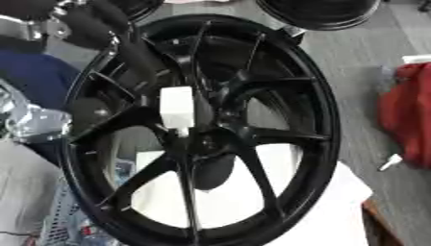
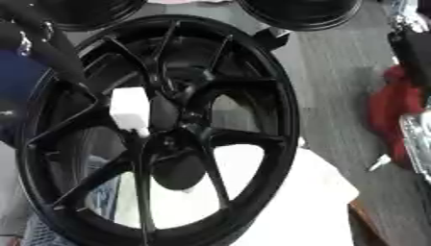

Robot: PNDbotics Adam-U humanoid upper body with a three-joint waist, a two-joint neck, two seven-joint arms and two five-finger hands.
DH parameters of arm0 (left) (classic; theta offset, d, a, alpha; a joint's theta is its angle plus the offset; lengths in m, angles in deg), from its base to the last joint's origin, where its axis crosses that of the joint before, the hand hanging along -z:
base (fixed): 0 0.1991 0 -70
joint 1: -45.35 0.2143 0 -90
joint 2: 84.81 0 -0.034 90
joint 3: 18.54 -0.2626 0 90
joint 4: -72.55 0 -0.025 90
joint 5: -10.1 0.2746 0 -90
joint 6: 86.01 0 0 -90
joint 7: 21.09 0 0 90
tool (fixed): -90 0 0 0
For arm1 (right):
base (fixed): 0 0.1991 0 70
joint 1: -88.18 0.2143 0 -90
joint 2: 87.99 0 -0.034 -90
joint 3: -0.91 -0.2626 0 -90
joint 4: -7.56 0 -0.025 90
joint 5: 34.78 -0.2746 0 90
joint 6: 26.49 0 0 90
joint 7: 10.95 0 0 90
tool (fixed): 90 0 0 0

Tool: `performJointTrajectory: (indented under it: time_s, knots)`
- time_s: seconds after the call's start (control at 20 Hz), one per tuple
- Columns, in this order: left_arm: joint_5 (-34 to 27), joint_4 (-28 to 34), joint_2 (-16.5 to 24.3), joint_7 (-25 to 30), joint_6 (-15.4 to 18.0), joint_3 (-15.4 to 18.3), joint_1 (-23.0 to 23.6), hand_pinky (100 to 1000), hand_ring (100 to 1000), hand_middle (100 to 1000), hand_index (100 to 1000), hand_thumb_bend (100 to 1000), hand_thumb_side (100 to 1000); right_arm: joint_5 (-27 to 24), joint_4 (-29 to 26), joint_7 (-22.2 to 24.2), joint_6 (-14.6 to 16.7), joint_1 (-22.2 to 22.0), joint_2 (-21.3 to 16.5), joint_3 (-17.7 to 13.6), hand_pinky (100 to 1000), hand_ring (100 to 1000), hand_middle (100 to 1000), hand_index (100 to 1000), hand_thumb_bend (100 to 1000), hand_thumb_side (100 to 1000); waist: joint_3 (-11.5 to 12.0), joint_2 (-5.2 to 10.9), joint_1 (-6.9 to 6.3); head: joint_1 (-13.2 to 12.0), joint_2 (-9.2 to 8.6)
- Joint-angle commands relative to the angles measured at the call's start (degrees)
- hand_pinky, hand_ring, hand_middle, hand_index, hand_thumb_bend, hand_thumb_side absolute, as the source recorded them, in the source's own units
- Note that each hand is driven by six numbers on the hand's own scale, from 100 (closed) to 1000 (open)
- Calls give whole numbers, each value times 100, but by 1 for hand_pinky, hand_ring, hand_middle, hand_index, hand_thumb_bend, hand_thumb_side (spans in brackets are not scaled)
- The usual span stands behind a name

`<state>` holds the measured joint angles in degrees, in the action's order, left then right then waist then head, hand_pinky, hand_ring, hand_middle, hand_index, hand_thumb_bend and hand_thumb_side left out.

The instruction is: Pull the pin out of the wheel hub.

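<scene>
The large glossy black spoked wheel rim (image 1: 202, 129) lies face up across most of the view, and its thin black spokes (image 1: 252, 173) split the inside into narrow wedge gaps. The widest gaps lie low, in front of a white surface (image 1: 328, 211). A white rectangular block (image 1: 177, 106) sits just beside the hub, blocking its upper left. A black arm (image 1: 101, 29) crosses the upper left openings. Grey floor (image 1: 353, 72) lies free to the right, up to a red bundle (image 1: 408, 110).

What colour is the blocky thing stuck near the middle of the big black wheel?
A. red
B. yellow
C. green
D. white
D. The blocky piece sitting just above the centre of the black wheel is plainly white against the dark spokes.
</scene>
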<state>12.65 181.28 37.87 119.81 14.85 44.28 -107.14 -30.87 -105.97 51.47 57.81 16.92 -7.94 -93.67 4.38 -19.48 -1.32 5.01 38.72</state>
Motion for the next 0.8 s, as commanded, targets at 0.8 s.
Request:
performJointTrajectory:
  time_s: [0.8]
  knots:
    - [575, -250, -455, 107, -1528, -422, -496, 950, 859, 779, 931, 585, 832, -100, -107, -49, 46, 19, 39, -20, 790, 709, 652, 845, 100, 536, -37, 46, -73, -92, 122]
